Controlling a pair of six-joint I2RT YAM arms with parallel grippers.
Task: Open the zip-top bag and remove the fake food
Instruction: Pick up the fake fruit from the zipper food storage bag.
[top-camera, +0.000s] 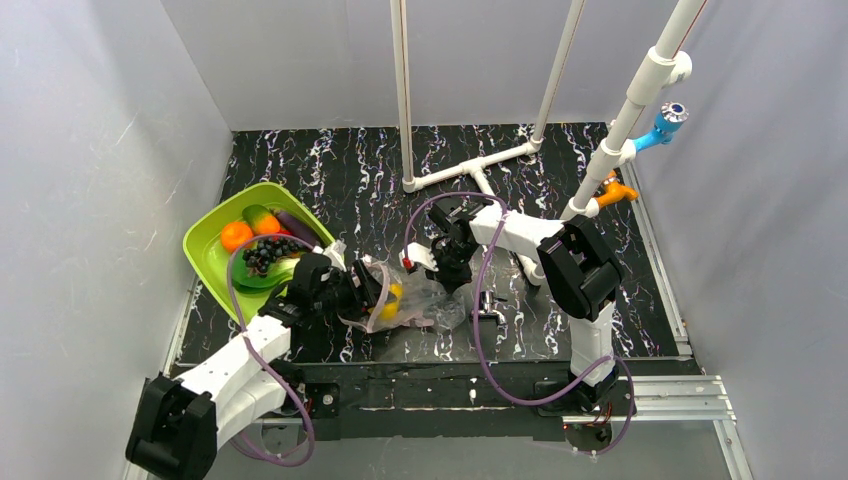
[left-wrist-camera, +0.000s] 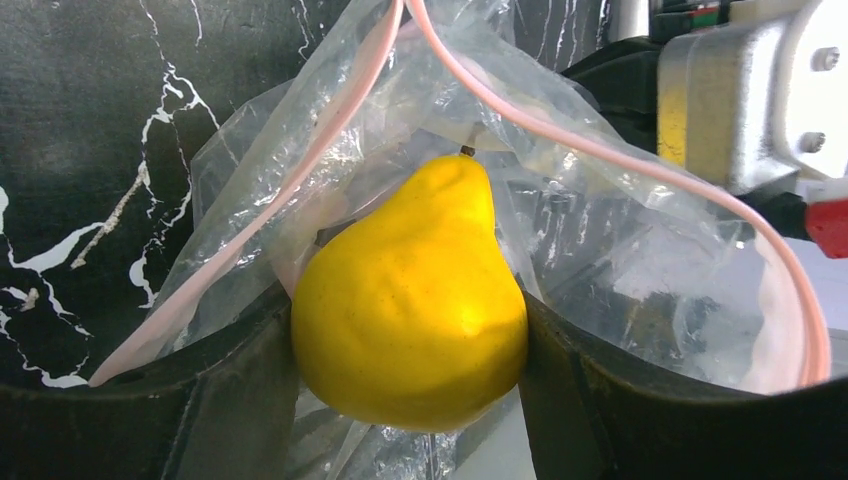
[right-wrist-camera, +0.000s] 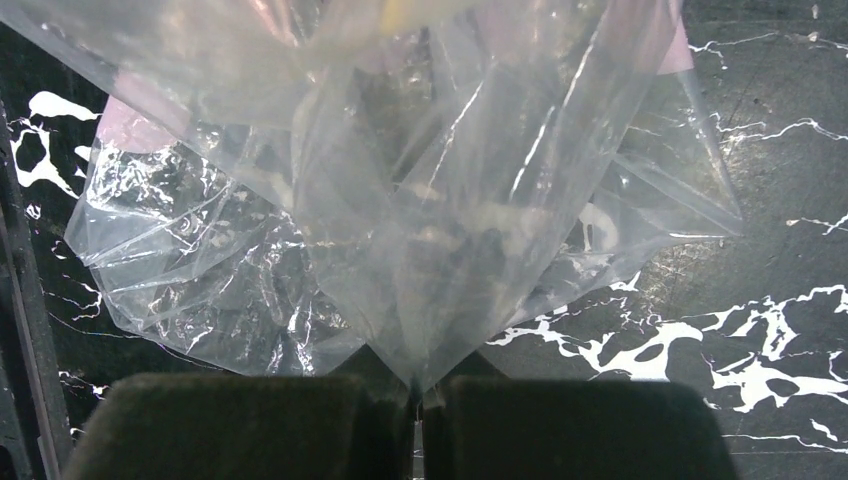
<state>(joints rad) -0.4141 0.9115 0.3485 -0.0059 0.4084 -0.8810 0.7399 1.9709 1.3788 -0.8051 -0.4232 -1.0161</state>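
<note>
The left pincer (left-wrist-camera: 410, 400) clasps the broad belly of a yellow fake fruit (left-wrist-camera: 415, 280) just inside the gaping, pink-edged mouth of the zip-top bag (left-wrist-camera: 640, 260) on the worktop (top-camera: 350, 170). The fruit's stem end points straight away from the fingers. Opposite, the right pincer (right-wrist-camera: 420, 415) is fully closed on the bag's film, anchoring the far end. The way out likely runs back toward the left arm, with the lime-green tray (top-camera: 205, 250) near that side.
</note>
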